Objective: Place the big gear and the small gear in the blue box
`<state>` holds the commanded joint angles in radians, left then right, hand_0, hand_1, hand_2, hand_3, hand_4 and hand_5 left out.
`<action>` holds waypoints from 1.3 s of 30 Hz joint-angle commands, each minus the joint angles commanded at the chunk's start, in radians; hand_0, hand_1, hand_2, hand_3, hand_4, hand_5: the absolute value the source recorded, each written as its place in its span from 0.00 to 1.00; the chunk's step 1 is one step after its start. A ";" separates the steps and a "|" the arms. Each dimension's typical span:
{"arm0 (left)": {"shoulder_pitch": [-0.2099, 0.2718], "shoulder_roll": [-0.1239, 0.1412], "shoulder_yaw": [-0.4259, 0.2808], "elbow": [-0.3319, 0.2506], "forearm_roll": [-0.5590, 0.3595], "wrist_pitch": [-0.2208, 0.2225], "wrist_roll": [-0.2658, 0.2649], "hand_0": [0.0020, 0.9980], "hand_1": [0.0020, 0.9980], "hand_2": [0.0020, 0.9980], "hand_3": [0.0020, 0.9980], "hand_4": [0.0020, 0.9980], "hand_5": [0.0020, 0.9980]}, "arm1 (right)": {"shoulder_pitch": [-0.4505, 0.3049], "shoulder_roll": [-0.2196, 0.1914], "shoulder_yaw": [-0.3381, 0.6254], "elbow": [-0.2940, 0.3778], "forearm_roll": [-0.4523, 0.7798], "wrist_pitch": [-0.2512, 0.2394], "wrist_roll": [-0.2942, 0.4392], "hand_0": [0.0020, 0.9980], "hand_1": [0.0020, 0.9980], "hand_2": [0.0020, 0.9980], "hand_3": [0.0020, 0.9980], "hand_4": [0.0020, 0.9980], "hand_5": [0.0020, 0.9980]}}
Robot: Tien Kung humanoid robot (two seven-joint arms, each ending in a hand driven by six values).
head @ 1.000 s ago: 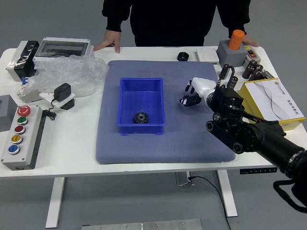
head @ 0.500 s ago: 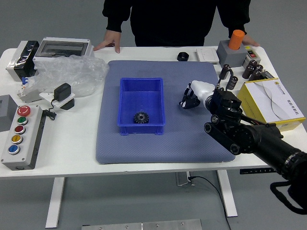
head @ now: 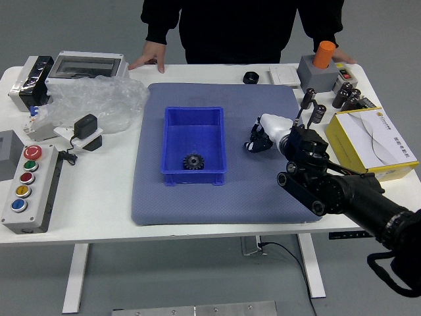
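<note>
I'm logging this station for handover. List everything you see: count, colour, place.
Table: one, white, centre
Textured mat: one, blue-grey, mid-table
Open plastic box: one, blue, on mat
Toothed gear: one, black, inside box
Five-button panel: one, grey, left
Crumpled plastic wrap: one, clear, far left
Screened box: one, grey, behind wrap
Plain block: one, grey, left edge
Disc: one, black, beyond mat
Flat plate: one, white, right of disc
Upright cylinder: one, orange, on grey block
Carton: one, yellow-white, right
Person's hands: two, black-sleeved, far edge
Robot's right hand: one, black-white, over mat; can't tell if holding anything
</note>
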<state>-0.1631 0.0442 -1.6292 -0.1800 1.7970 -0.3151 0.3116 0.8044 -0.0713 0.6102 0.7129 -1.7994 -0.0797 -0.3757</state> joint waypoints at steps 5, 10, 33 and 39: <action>0.000 -0.002 0.001 0.000 -0.002 0.000 0.000 0.82 0.80 0.81 0.84 0.63 0.29 | -0.005 0.005 -0.004 -0.004 -0.018 -0.017 0.004 0.65 0.49 0.53 0.60 0.74 0.22; 0.000 -0.003 0.002 0.000 -0.002 0.000 0.000 0.82 0.80 0.81 0.84 0.63 0.29 | -0.006 0.004 -0.005 -0.006 -0.033 -0.033 0.005 0.64 0.49 0.51 0.58 0.75 0.10; 0.003 -0.001 -0.002 0.000 0.005 -0.001 0.000 0.82 0.80 0.81 0.84 0.63 0.28 | -0.011 0.003 0.009 -0.005 -0.048 -0.077 0.002 0.59 0.45 0.45 0.51 0.72 0.00; 0.003 0.000 -0.004 0.000 0.007 -0.002 0.000 0.82 0.80 0.81 0.84 0.63 0.28 | -0.009 0.000 0.026 0.003 -0.057 -0.087 -0.002 0.59 0.45 0.45 0.51 0.71 0.00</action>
<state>-0.1601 0.0447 -1.6336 -0.1800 1.8040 -0.3170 0.3112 0.7953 -0.0714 0.6365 0.7159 -1.8562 -0.1663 -0.3775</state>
